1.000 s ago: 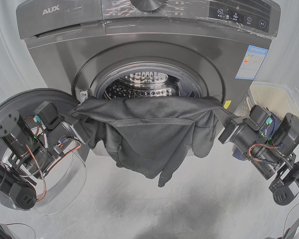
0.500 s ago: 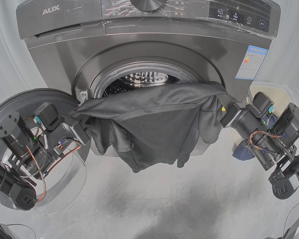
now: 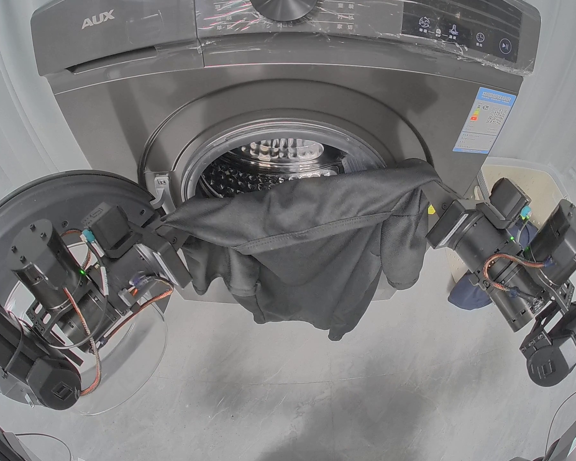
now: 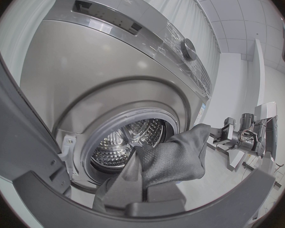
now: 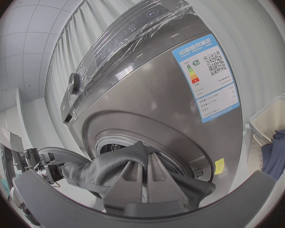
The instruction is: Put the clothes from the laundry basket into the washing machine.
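Left jaws and right jaws both clamped shut on the black garment [image 3: 301,225], stretched across the washing machine [image 3: 141,104] opening.

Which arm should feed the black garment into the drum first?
Probably left. The left hand holds its end of the garment facing the drum opening; the right hand sits higher, off to the side.

The head camera looks down at the washing machine [image 3: 288,91] from nearby, while both wrist cameras face its drum [image 3: 281,153] from opposite sides, sharing the black garment [image 3: 301,225].
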